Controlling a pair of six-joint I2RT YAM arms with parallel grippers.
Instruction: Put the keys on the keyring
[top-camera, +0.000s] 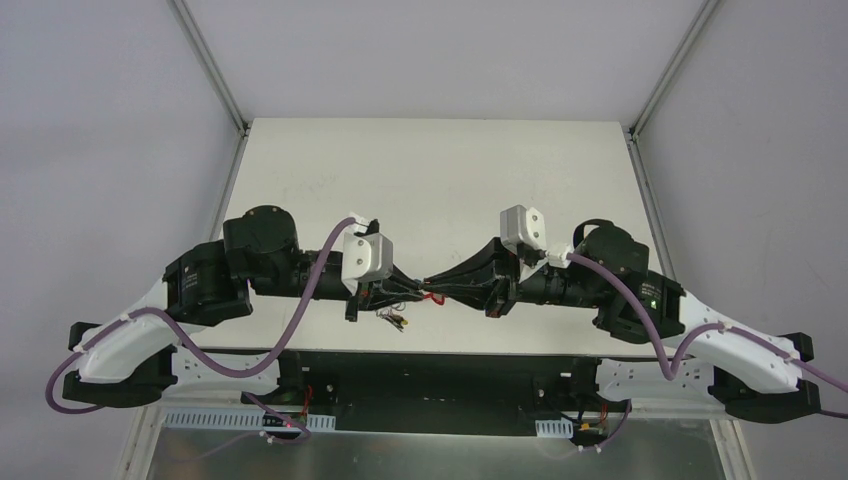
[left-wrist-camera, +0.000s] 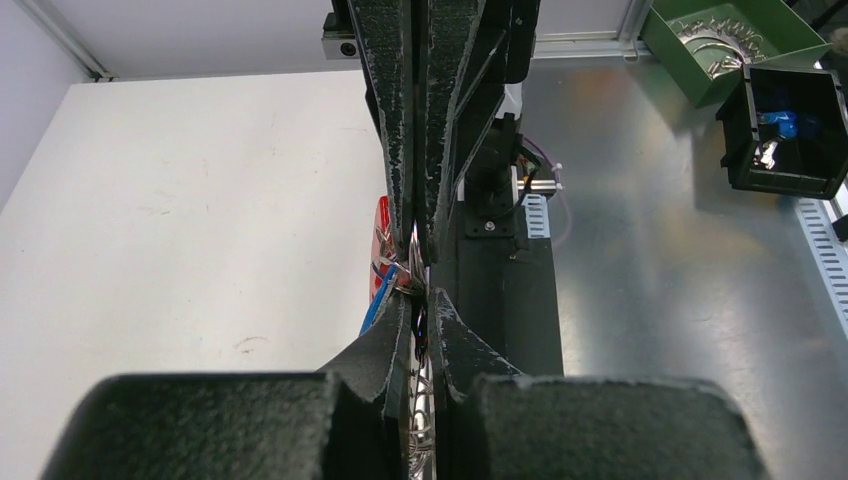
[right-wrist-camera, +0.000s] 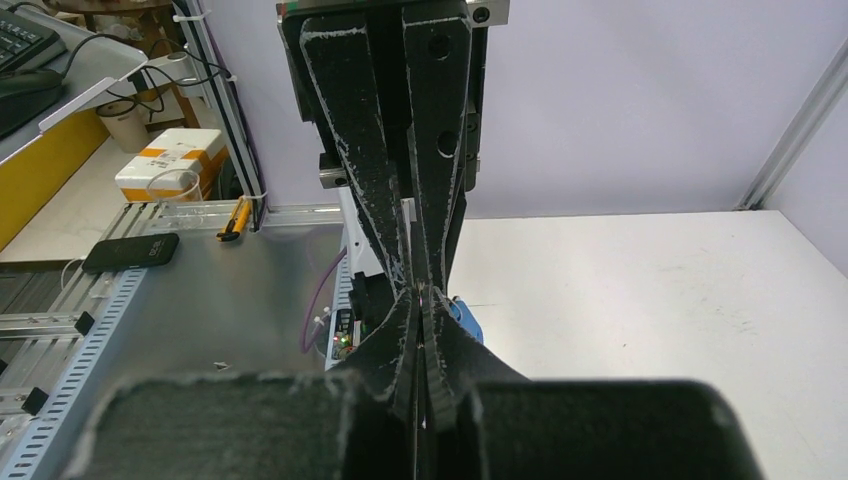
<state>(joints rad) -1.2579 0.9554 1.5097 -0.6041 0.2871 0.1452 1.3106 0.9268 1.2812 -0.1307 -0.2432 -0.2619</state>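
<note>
My two grippers meet tip to tip above the table's near edge. My left gripper (top-camera: 424, 290) (left-wrist-camera: 421, 298) is shut on the keyring's chain of small silver rings (left-wrist-camera: 432, 400), which runs between its fingers. The red clip (left-wrist-camera: 383, 222) and a blue key (left-wrist-camera: 377, 303) hang beside the tips. The key's blue head shows in the right wrist view (right-wrist-camera: 467, 320). My right gripper (top-camera: 442, 290) (right-wrist-camera: 420, 300) is shut on something thin where the tips meet, seemingly a ring of the bunch (left-wrist-camera: 402, 272). Yellow and black keys (top-camera: 396, 319) dangle under the left gripper.
The white table (top-camera: 430, 170) stretches away behind the arms. Off its edge, on the metal bench, stand a green bin (left-wrist-camera: 668, 38) of metal parts and a black bin (left-wrist-camera: 738, 140). A phone (right-wrist-camera: 130, 250) and a box (right-wrist-camera: 172, 163) lie on the other side.
</note>
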